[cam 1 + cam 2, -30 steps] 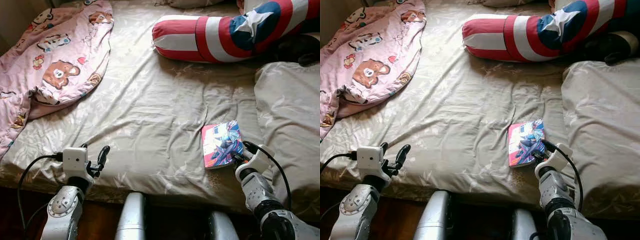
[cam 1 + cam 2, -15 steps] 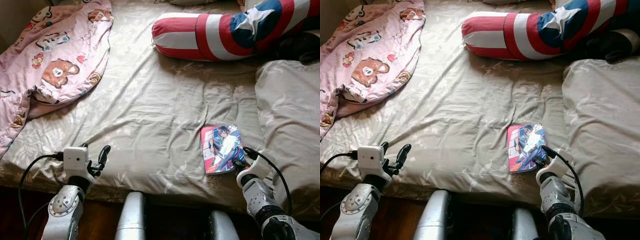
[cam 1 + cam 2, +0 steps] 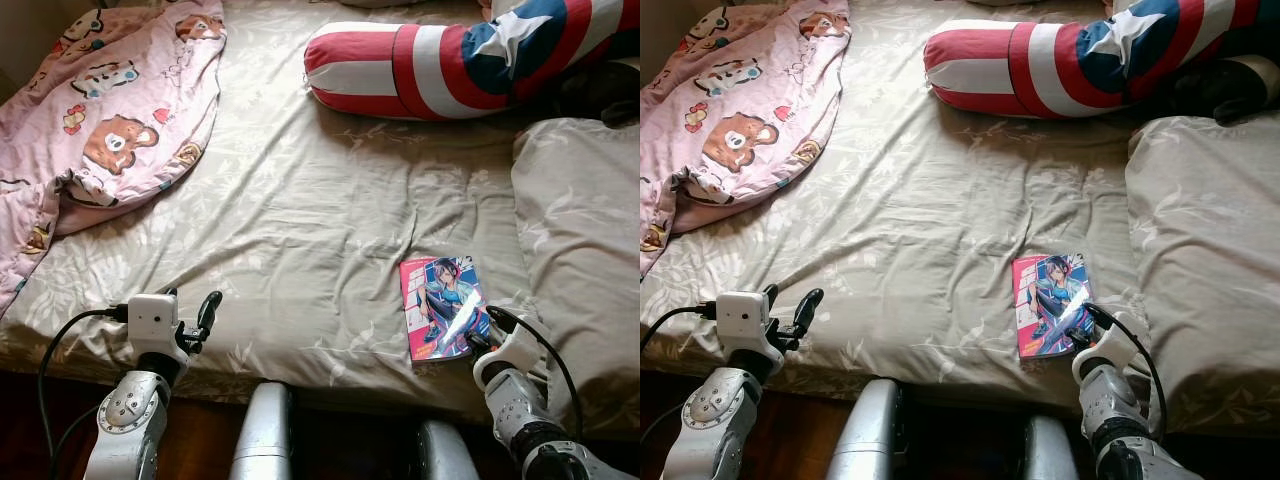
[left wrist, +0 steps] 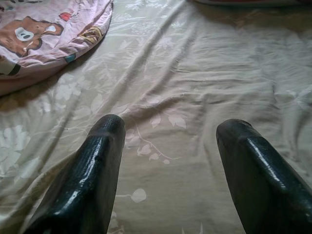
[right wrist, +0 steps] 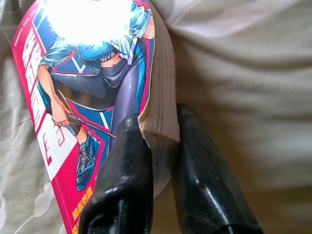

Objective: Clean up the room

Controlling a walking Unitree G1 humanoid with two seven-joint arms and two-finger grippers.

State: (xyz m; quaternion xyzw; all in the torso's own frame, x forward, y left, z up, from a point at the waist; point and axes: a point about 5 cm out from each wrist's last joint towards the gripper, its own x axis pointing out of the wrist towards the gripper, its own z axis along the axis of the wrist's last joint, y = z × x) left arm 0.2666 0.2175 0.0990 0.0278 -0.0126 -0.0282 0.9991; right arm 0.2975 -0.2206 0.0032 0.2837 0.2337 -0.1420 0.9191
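Observation:
A comic book (image 3: pixel 444 308) with a red and blue cover lies on the bed sheet (image 3: pixel 320 220) near the front edge, beside a large grey pillow (image 3: pixel 580 250). My right gripper (image 5: pixel 158 146) is shut on the book's (image 5: pixel 97 87) near corner, one finger (image 5: pixel 124 185) on the cover and the other under the pages. In the eye views the right gripper (image 3: pixel 478 342) sits at the book's lower right corner. My left gripper (image 4: pixel 168 146) is open above bare sheet at the bed's front left (image 3: pixel 205 312), holding nothing.
A pink bear-print blanket (image 3: pixel 110 120) is bunched at the far left of the bed. A red, white and blue bolster (image 3: pixel 440 60) lies across the back. The bed's front edge and dark floor are right below my arms.
The book has slid toward the bed's front edge and turned slightly, drawn by my right gripper as that arm pulled back. The left arm has stayed put.

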